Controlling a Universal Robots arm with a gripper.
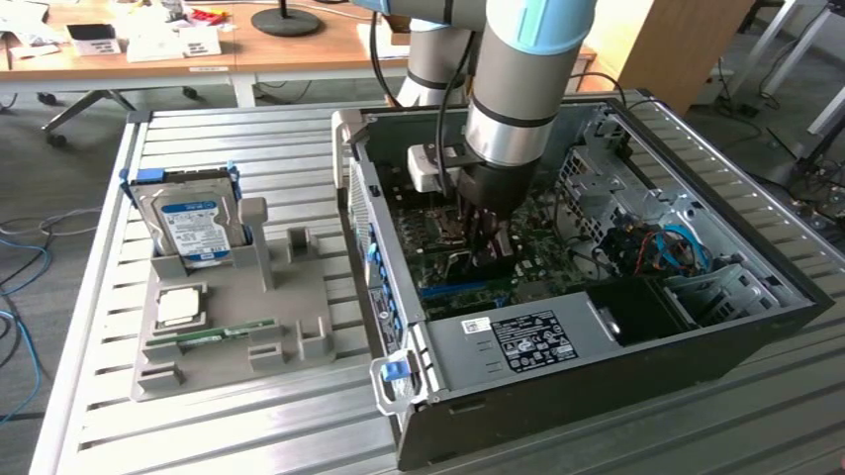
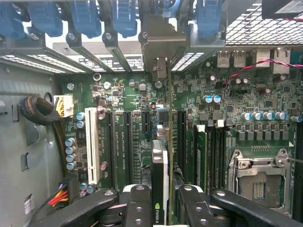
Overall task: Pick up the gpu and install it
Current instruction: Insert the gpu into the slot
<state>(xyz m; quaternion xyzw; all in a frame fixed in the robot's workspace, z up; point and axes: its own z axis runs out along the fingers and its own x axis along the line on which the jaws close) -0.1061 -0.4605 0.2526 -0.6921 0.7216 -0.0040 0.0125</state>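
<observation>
Thin dark gpu card with silvery bracket [image 2: 161, 156] clamped edge-on between black gripper [image 2: 160, 201] jaws, down inside open black metal computer case [image 1: 634, 386], over green motherboard [image 2: 222, 118] slots. At case's 9 o'clock in exterior view: grey holder tray [image 1: 212, 346], blue-labelled silver hard drive [image 1: 196, 226].

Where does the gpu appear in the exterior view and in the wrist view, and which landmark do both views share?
Exterior view: the gpu is a dark card standing on edge inside the open computer case, just under the gripper.
Wrist view: the gpu is seen edge-on between the fingers, over the slots.
Shared landmark: the green motherboard.
</observation>
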